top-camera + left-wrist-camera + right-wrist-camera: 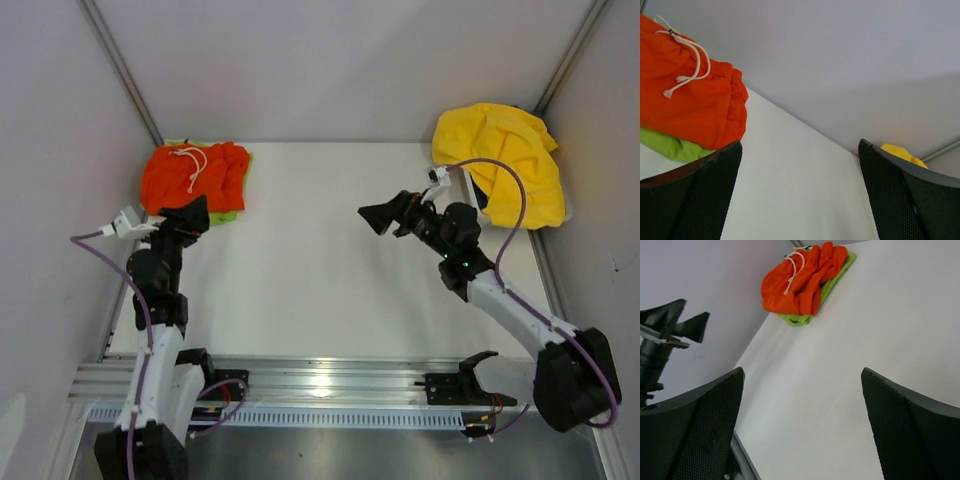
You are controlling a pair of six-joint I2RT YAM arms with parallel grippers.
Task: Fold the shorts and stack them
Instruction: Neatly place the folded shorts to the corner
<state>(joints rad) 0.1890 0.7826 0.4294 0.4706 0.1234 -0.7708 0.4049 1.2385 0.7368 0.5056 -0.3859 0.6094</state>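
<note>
The orange-red shorts (195, 175) lie folded at the table's back left, white drawstring on top, on the lime-green shorts (230, 213), of which only an edge shows. Both also show in the left wrist view, orange-red (695, 105) over green (670, 145), and in the right wrist view, orange-red (800, 282) over green (801, 320). My left gripper (193, 214) is open and empty just in front of the stack, not touching it; its jaws (800, 145) stand wide apart. My right gripper (380, 217) is open and empty above the table's middle right, its jaws (802, 371) wide apart.
A yellow cloth (505, 160) is heaped in the back right corner; a bit of it shows in the left wrist view (902, 154). Grey walls close in the table on three sides. A metal rail (320, 385) runs along the near edge.
</note>
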